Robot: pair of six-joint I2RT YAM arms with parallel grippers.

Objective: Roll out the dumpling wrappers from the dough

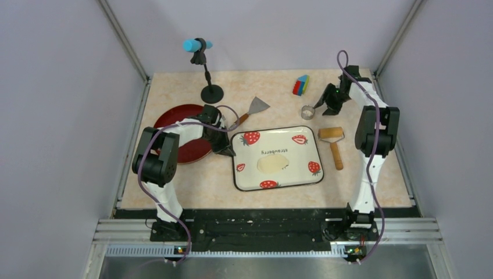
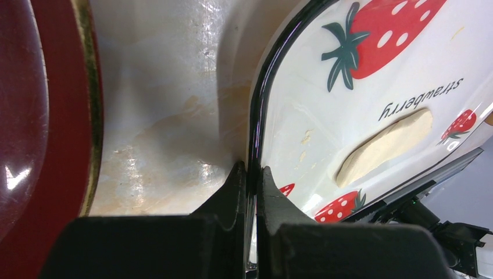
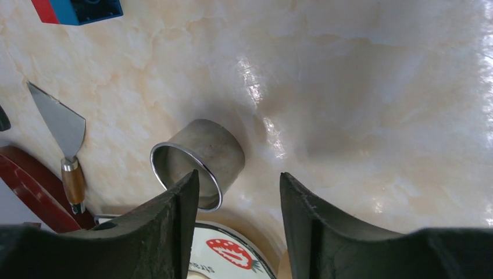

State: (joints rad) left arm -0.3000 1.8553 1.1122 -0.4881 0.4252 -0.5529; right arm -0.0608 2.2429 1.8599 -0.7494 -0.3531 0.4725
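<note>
The dough (image 1: pixel 272 163) lies as a thin flat pale cream oval on the white strawberry tray (image 1: pixel 308 146); it also shows in the left wrist view (image 2: pixel 386 146). My left gripper (image 1: pixel 225 149) is shut on the tray's left black rim (image 2: pixel 254 139), one finger outside and one inside. My right gripper (image 1: pixel 320 107) is open just above the table at the back right. The silver ring cutter (image 3: pixel 199 161) stands on the table, with the left fingertip (image 3: pixel 187 192) over its rim; the ring also shows in the top view (image 1: pixel 306 111). No cut wrappers are in view.
A wooden rolling pin (image 1: pixel 333 144) lies right of the tray. A metal scraper (image 1: pixel 252 110) lies behind the tray. A red plate (image 1: pixel 181 133) sits left, under my left arm. A microphone stand (image 1: pixel 210 90) and coloured block (image 1: pixel 300 85) stand at the back.
</note>
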